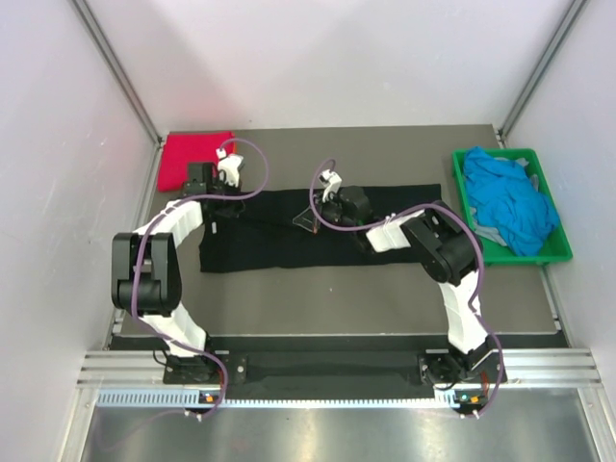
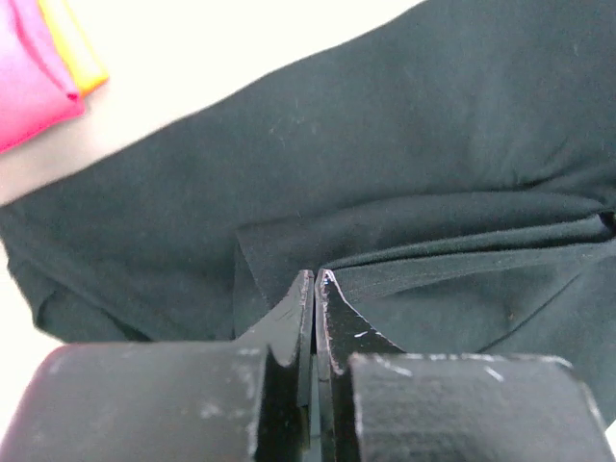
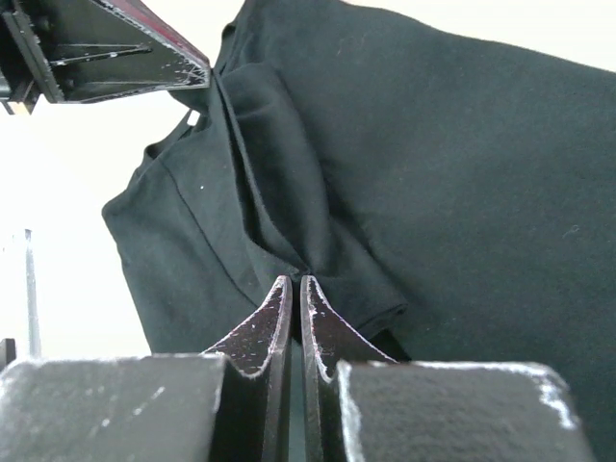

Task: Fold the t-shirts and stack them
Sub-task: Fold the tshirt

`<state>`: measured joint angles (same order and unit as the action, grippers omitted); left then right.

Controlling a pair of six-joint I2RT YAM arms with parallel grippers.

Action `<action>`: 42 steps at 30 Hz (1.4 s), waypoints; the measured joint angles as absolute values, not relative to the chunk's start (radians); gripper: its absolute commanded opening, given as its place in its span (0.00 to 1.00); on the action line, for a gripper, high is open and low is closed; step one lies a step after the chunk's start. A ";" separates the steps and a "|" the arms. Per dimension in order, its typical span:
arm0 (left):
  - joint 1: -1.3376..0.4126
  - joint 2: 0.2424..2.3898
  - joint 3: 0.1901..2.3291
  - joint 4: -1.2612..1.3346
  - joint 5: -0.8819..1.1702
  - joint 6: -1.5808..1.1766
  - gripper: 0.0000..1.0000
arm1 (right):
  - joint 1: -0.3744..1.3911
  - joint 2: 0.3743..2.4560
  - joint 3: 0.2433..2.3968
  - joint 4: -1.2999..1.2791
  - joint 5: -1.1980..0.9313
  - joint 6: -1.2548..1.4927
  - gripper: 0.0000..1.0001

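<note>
Nearest, left claw [image 2: 316, 281] and right claw [image 3: 295, 284] each pinched the black shirt [image 1: 289, 245], part-folded on the surface [image 1: 385, 294]; we judged red shirt [image 1: 183, 159] and orange shirt [image 2: 77, 48] done, stacked far left; blue shirts [image 1: 510, 202] lay in the crate [image 1: 525, 258].

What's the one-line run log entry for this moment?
left gripper: shut on black t-shirt | right gripper: shut on black t-shirt | red t-shirt: far-left corner | blue t-shirts: in green crate

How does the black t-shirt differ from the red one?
The black t-shirt lies spread in a long strip at centre; the red t-shirt sits folded at the far left corner. The left pincer and right pincer both pinch the black one, not the red. Both are plain cloth.
</note>
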<state>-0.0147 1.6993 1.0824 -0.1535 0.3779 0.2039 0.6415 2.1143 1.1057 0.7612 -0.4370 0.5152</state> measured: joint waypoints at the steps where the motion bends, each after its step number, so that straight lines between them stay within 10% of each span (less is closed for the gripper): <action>1: -0.015 1.691 1.077 -0.159 0.373 0.205 0.00 | 0.643 2.113 1.104 0.760 -0.438 0.515 0.00; 11: -0.028 1.635 0.968 -0.188 0.294 0.185 0.00 | 0.682 2.101 1.065 0.737 -0.440 0.508 0.10; 18: -0.044 1.588 0.924 -0.189 0.199 0.138 0.20 | 0.686 2.062 1.034 0.702 -0.447 0.513 0.33; 42: -0.059 1.686 0.921 -0.064 0.194 -0.056 0.20 | 0.710 2.099 1.089 0.598 -0.321 0.600 0.21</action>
<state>-0.0589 1.6855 0.9215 -0.0643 0.1940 -0.0563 0.7101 2.0991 1.0893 0.5980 -0.3210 0.5999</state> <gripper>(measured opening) 0.212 0.216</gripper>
